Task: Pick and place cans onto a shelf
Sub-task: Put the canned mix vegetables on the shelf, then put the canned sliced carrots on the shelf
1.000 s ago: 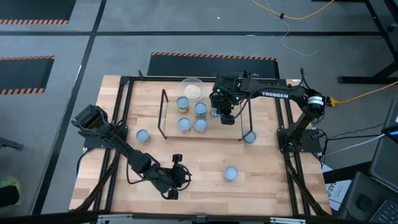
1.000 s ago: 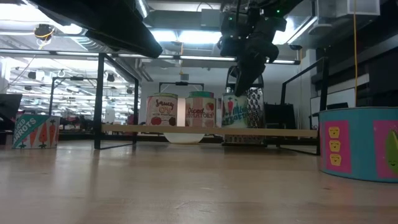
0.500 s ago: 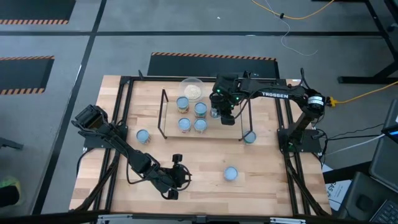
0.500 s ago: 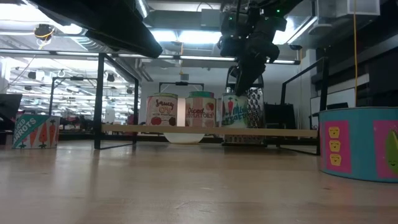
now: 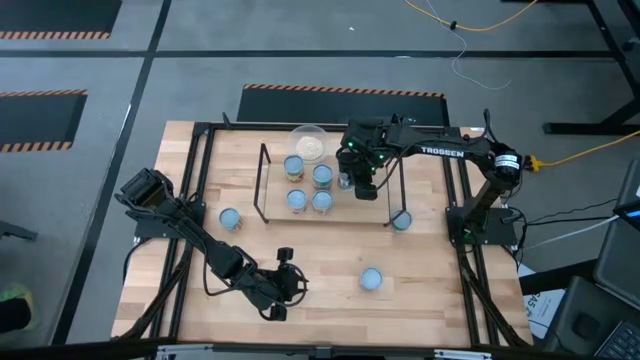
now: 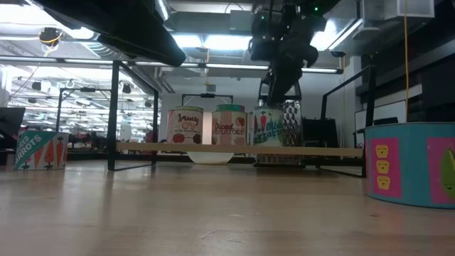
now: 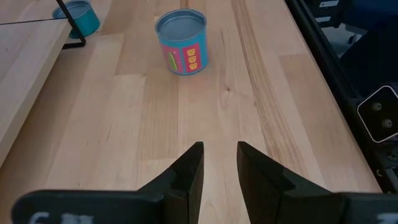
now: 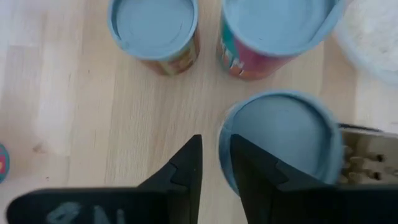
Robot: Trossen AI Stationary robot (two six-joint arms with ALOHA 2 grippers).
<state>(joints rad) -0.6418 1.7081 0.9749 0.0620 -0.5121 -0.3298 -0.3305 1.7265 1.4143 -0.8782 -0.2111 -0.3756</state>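
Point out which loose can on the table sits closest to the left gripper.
The can alone near the table's front, right of the left gripper. The other loose cans lie farther off, beside the shelf ends.

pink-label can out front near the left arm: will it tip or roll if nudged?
The can looks squat with a flat base, standing upright on the wood table, so a low push would probably slide it rather than tip it. Knocked onto its side, its round wall would likely roll. It looks rigid.
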